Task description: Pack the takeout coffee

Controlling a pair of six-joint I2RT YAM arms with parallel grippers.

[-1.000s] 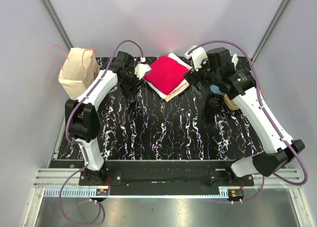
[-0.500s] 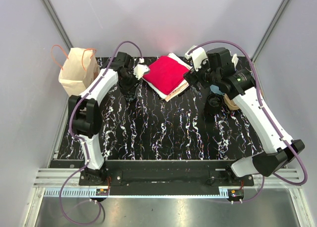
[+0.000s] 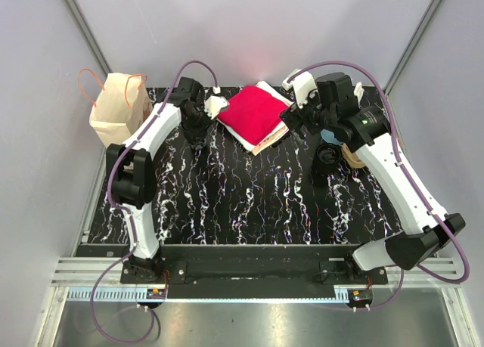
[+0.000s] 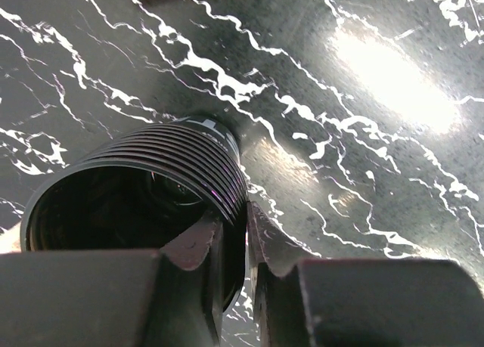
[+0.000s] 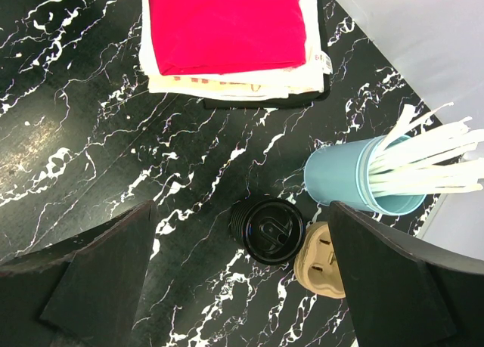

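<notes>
A black ribbed open cup stands on the marble table, filling the left wrist view. My left gripper pinches its rim wall, one finger inside the cup and the other outside. From above, that gripper sits at the back left, and the cup is mostly hidden beneath it. A second black cup with a lid stands upright at the right. My right gripper hangs open well above the table, its fingers wide apart with nothing between them. A tan paper bag stands at the far left.
A stack of folded cloths with a red one on top lies at the back middle. A blue cup of white sticks and a tan moulded piece crowd the lidded cup. Grey walls enclose the table.
My left gripper's jaws have closed in onto the open cup's rim, and that wrist has shifted slightly toward the back. The right arm has stayed put.
</notes>
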